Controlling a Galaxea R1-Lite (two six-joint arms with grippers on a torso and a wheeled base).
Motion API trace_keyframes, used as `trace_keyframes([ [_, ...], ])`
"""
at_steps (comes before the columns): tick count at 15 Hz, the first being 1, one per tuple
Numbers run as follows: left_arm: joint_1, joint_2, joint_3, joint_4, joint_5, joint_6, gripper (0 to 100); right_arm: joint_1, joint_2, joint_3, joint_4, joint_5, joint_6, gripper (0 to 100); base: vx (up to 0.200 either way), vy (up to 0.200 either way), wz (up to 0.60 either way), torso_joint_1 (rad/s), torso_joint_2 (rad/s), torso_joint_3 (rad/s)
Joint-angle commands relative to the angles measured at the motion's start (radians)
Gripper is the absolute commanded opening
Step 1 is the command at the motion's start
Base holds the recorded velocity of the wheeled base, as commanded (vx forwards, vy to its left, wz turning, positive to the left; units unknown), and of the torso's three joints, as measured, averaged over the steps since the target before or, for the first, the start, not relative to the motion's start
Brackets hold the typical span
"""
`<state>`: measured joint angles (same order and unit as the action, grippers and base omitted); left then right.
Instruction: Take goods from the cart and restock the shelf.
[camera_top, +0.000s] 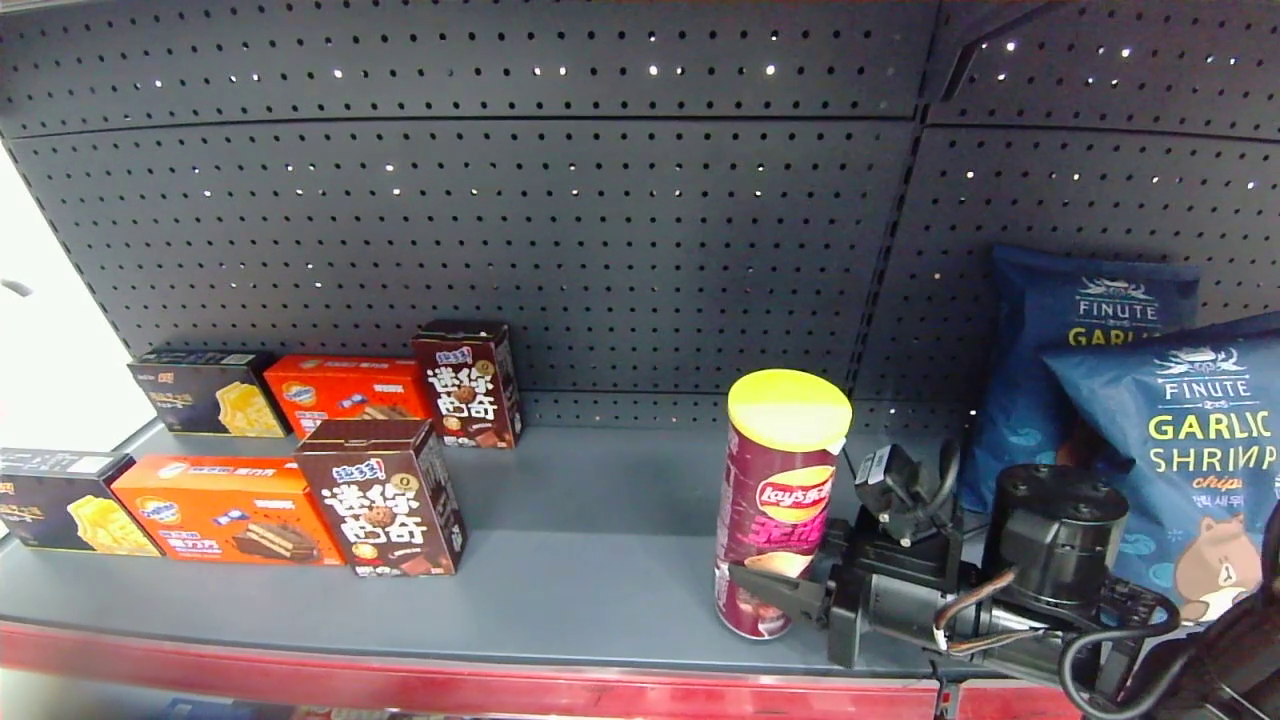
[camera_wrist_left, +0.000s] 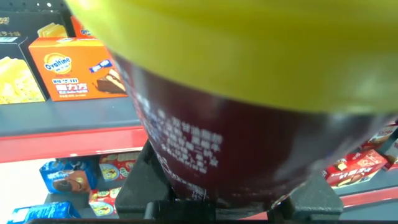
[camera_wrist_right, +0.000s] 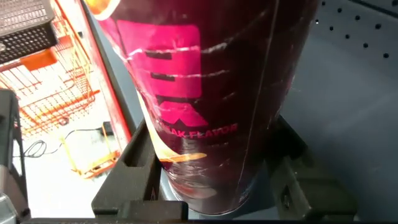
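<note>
claw (camera_top: 768, 592) of right arm level, gripping upright chip can (camera_top: 785, 480) low

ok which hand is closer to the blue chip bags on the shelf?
Right. The right hand, gripping the purple can, sits just beside the blue chip bags. The left hand holds a second can out in front of the shelf, toward its left end, facing the orange box.

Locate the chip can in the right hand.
Head view: the chip can, in the right hand, stands on the shelf right of centre near the front edge, left of the blue bags.
</note>
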<state>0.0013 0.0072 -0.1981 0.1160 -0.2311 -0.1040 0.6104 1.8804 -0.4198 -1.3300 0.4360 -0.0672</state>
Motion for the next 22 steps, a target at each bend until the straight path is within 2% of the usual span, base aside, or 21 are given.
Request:
trace_keyframes([
  [1, 0.000, -0.003, 0.000, 0.001, -0.001, 0.000, 0, -0.001, 0.048, -0.002, -0.014, 0.000, 0.000, 0, 0.000, 0.000, 0.00, 0.000, 0.00, 0.000],
  [9, 0.000, -0.003, 0.005, 0.001, -0.004, 0.000, 0, -0.005, 0.154, -0.060, -0.072, 0.000, 0.000, 0, 0.000, 0.000, 0.00, 0.000, 0.00, 0.000],
  [10, 0.000, -0.003, 0.003, 0.001, -0.004, 0.000, 0, -0.005, 0.151, -0.056, -0.072, -0.005, 0.000, 100, 0.000, 0.000, 0.00, 0.000, 0.00, 0.000],
  [16, 0.000, -0.003, 0.022, -0.004, -0.007, 0.000, 0, -0.005, 0.063, 0.009, -0.072, -0.029, -0.002, 100, 0.000, 0.000, 0.00, 0.000, 0.00, 0.000],
  [22, 0.000, -0.003, 0.022, -0.006, -0.010, 0.001, 0, -0.012, -0.179, 0.222, -0.072, -0.031, -0.002, 100, 0.000, 0.000, 0.00, 0.000, 0.00, 0.000],
])
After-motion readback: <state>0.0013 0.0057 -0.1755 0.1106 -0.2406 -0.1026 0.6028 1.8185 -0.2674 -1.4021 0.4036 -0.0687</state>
